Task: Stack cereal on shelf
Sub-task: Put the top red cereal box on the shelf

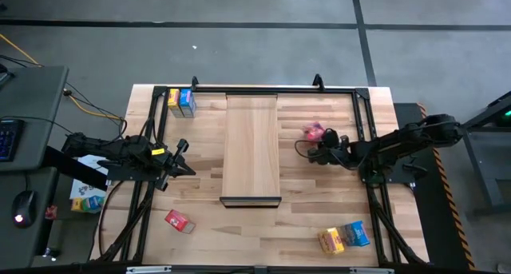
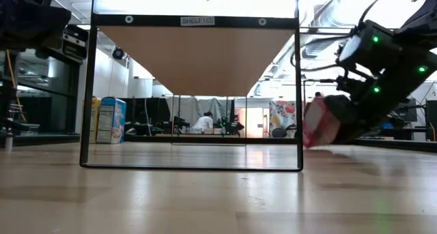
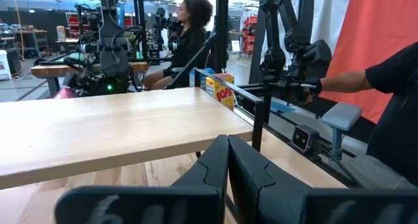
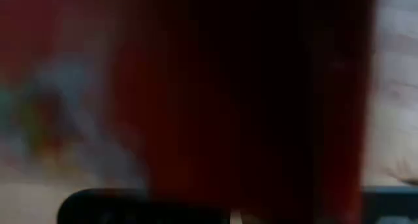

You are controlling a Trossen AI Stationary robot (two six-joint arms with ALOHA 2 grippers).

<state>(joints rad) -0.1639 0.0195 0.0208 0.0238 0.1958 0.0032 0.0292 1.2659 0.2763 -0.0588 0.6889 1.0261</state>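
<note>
Red cardboard cereal box (image 1: 314, 133) sits tipped against the shut right gripper (image 1: 319, 144) just right of the long pale-wood shelf board (image 1: 251, 146), seen from above; the left gripper (image 1: 180, 156), fingers pressed together, waits left of the board. Level with the table, the box (image 2: 321, 122) leans tilted on the wood. The left wrist shows joined fingers (image 3: 251, 172). The right wrist shows only red blur.

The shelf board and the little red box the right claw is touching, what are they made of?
The shelf looks like pale, smooth wood with faint grain, edged by a dark lip, maybe metal. The red box against the right gripper looks like printed cardboard, matte; blur leaves that uncertain.
</note>
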